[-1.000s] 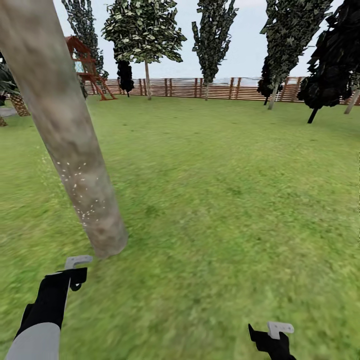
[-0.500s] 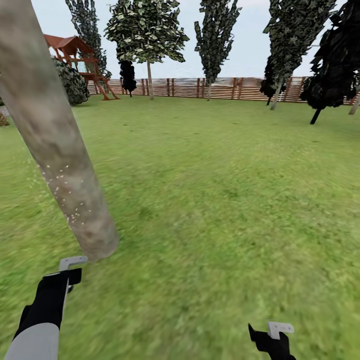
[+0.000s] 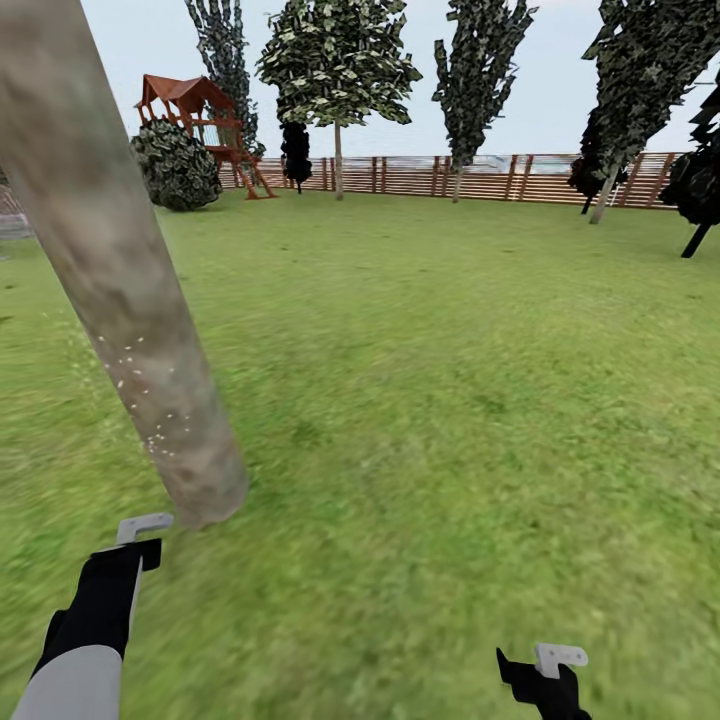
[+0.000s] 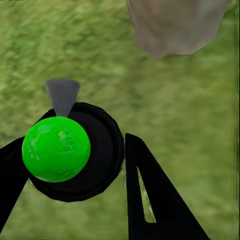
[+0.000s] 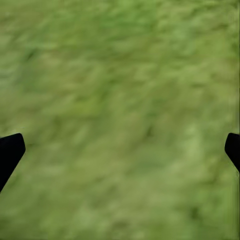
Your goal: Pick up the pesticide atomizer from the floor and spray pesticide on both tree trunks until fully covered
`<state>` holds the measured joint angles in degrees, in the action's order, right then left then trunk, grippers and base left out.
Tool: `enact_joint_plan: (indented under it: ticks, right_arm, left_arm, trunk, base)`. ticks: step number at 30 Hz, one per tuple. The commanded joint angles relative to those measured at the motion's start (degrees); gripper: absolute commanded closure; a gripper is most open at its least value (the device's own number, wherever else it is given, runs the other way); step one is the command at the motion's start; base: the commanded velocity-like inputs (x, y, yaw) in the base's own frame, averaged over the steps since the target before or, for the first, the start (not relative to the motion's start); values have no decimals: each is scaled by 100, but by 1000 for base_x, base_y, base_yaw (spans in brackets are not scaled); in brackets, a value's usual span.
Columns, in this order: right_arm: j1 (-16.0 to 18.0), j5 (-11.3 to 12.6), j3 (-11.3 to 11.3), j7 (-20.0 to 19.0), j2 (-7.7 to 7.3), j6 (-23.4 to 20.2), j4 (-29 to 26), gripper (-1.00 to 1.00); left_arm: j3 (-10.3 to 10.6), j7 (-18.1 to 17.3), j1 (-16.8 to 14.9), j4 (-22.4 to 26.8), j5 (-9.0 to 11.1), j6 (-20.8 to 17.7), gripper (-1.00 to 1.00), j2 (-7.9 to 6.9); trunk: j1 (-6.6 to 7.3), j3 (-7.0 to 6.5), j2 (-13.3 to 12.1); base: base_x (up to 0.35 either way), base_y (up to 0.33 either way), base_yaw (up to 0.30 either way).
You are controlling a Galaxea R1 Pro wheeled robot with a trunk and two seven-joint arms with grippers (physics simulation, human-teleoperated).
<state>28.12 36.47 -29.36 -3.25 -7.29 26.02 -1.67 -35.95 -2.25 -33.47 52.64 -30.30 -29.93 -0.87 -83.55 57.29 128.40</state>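
A thick, leaning, grey-brown tree trunk [image 3: 120, 300] fills the left of the head view, and white specks [image 3: 150, 400] dot its lower part. Its base [image 4: 175, 25] shows on the grass in the left wrist view. My left gripper [image 3: 135, 560] hovers just short of that base, low at the left. It is shut on the pesticide atomizer [image 4: 65, 150], a black round body with a bright green ball on top and a grey nozzle. My right gripper [image 3: 545, 675] hangs low at the right, open over bare grass [image 5: 120, 100].
Green lawn [image 3: 450, 380] stretches ahead to a reddish-brown slat fence [image 3: 480, 175]. A round dark bush [image 3: 175, 165] and a red-roofed play structure [image 3: 195, 105] stand at the back left. Tall trees [image 3: 335, 70] line the fence, with dark ones at the far right.
The whole head view has panned, so the bush and play structure sit further right. The left gripper stays near the trunk's base. The right gripper is unchanged.
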Motion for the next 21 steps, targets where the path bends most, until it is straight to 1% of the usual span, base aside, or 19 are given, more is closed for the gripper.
enact_joint_plan:
  ticks: [1,3,7,15,21]
  right_arm:
    - [0,0,0,0,0,0,0,-100]
    - [0,1,0,0,0,0,0,-100]
    - [0,-2,0,0,0,0,0,-100]
    - [0,1,0,0,0,0,0,-100]
    - [0,1,0,0,0,0,0,-100]
  left_arm:
    - [2,-1,-1,0,-3,-2,100,1]
    - [4,-16,-1,-4,-2,-13,100,16]
    - [9,-30,-2,3,-12,-26,100,123]
    - [-21,-19,-2,87,-11,-22,100,131]
    - [-35,-4,-2,88,-11,-21,100,131]
  trunk:
    - [0,0,0]
    - [0,0,0]
    - [0,0,0]
    - [0,0,0]
    - [0,0,0]
  base:
    - [230,-199,7]
    - [224,-202,3]
    - [140,-239,19]
    - [4,-275,260]
    - [77,-276,250]
